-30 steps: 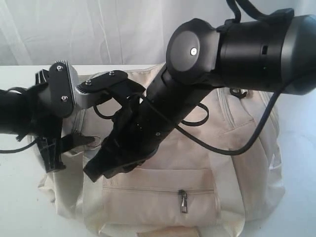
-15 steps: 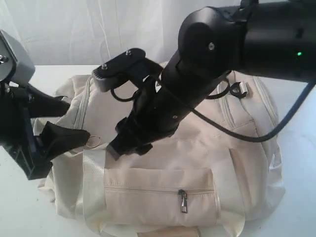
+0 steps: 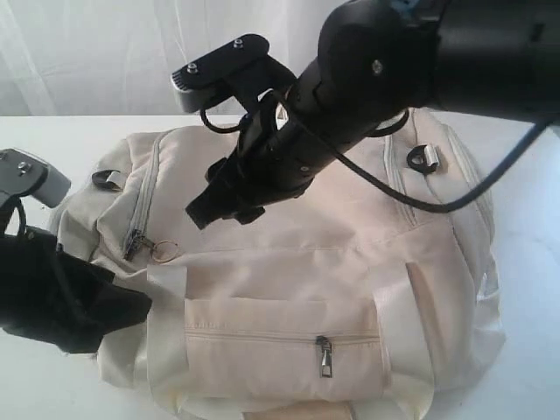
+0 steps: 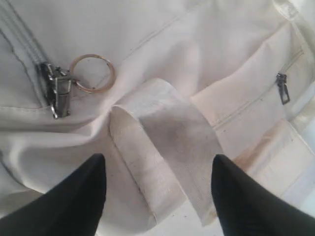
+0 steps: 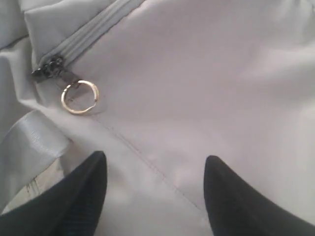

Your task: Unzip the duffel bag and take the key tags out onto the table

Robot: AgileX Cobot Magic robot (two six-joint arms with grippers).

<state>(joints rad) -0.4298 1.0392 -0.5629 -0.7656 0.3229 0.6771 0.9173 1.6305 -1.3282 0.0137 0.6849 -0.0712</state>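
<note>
Exterior view: we see duffel bag zipped — key tags unseen.
Claws: left claw, right claw both released, empty.
Progress: 0 of 2 steps.

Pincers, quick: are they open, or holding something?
Left pincer: open, holding nothing.
Right pincer: open, holding nothing.

One duffel bag, two zipper pulls, one metal ring, one table.
</note>
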